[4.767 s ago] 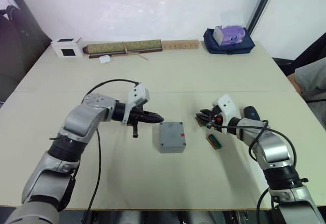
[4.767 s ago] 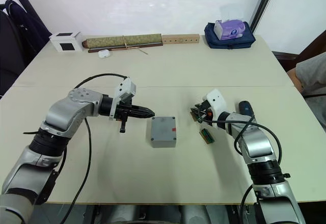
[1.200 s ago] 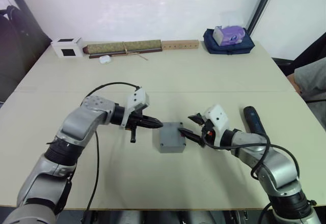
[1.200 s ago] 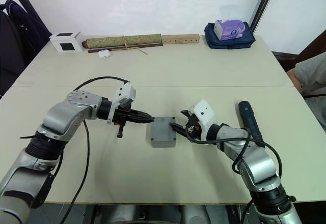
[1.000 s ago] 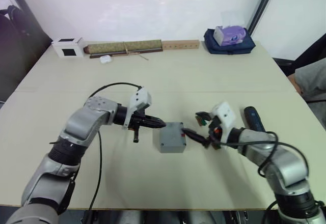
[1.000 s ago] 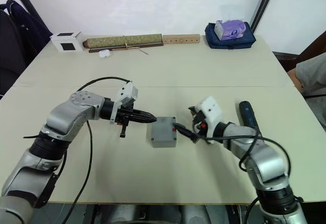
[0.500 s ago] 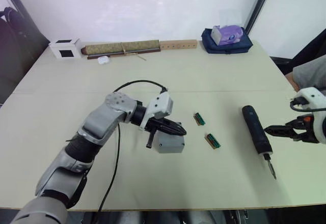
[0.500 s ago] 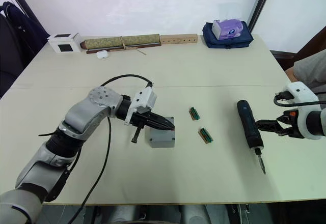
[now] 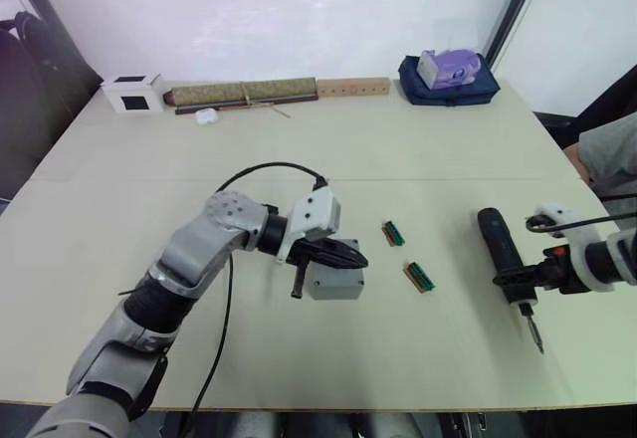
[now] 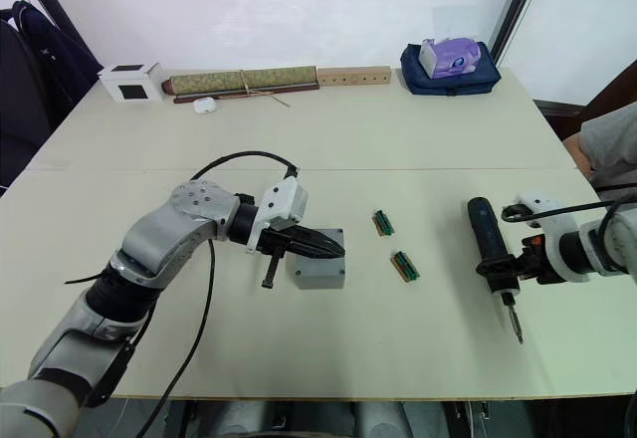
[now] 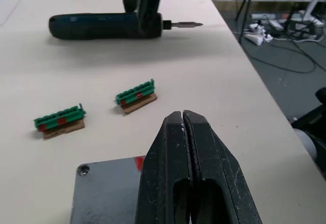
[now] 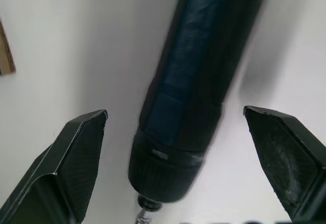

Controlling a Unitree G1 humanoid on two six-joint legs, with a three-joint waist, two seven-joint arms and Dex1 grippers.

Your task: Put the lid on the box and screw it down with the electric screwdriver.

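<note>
The left gripper (image 11: 182,127), fingers pressed together, rests over the lid (image 11: 104,191) seated on the box (image 10: 319,270) at table (image 9: 328,149) centre. The right gripper (image 12: 178,147), fingers spread, straddles the electric screwdriver (image 9: 501,256) lying flat, well apart from the box.

The table (image 9: 418,149) is pale beige. The lid (image 11: 104,191) on the box (image 10: 318,277) is plain grey with a small red mark at one edge. The screwdriver (image 9: 500,255) at the right is dark blue-black, with a silver metal bit. Two small strips (image 9: 419,277) between box and screwdriver are green on top and brown beneath, dotted with red. Both grippers, left (image 9: 350,256) and right (image 12: 178,158), have black fingers on white housings. At the far edge sit a white cube (image 9: 131,92) with a black face, a mottled olive-green roll (image 9: 239,92), a light wooden bar (image 9: 352,87), and a navy pouch (image 9: 448,85) holding a purple pack (image 9: 450,64).
</note>
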